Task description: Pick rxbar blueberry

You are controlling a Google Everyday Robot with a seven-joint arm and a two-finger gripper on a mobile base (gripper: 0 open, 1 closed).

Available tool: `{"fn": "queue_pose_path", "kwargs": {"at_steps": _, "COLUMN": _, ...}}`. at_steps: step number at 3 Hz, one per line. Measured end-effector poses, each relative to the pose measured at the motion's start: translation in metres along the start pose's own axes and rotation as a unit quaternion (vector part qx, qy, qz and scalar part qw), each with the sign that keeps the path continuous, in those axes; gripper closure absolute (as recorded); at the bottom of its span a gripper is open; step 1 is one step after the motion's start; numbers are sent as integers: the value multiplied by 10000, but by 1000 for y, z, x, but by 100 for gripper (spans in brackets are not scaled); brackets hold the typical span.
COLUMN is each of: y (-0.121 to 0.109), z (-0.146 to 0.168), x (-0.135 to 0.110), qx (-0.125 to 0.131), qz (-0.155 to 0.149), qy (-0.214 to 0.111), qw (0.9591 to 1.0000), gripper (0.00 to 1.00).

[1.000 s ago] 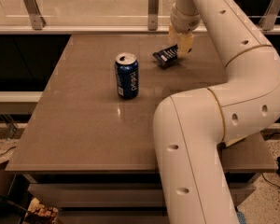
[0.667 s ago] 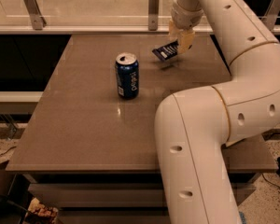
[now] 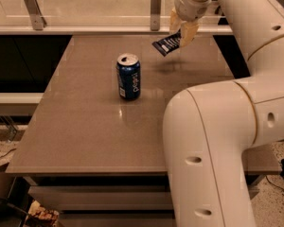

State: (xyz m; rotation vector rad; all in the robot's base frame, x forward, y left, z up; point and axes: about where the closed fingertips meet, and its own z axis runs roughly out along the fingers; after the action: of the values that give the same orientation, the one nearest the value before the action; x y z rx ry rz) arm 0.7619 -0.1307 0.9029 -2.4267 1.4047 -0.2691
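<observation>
Jaws of the cream two-finger gripper (image 3: 181,32): closed on one end of the rxbar blueberry (image 3: 165,45), a small flat rectangular snack bar in a dark navy wrapper with white text lines. The bar juts out left of the jaws, tilted, held clear of the grey-brown rectangular surface (image 3: 85,131), with its shadow directly beneath them. Upright blue aluminium soda can (image 3: 128,76): on the surface, well apart from the jaws, to their left and nearer the camera. Grey metal rail post (image 3: 155,7): just left of the jaws, behind.
</observation>
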Motion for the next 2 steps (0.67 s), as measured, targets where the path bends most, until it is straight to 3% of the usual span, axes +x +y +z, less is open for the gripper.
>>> {"fn": "queue_pose_path", "kwargs": {"at_steps": 2, "y": 12, "z": -32, "x": -15, "qx": 529, "qz": -396, "qy": -131, "qw": 9977, "gripper": 100}}
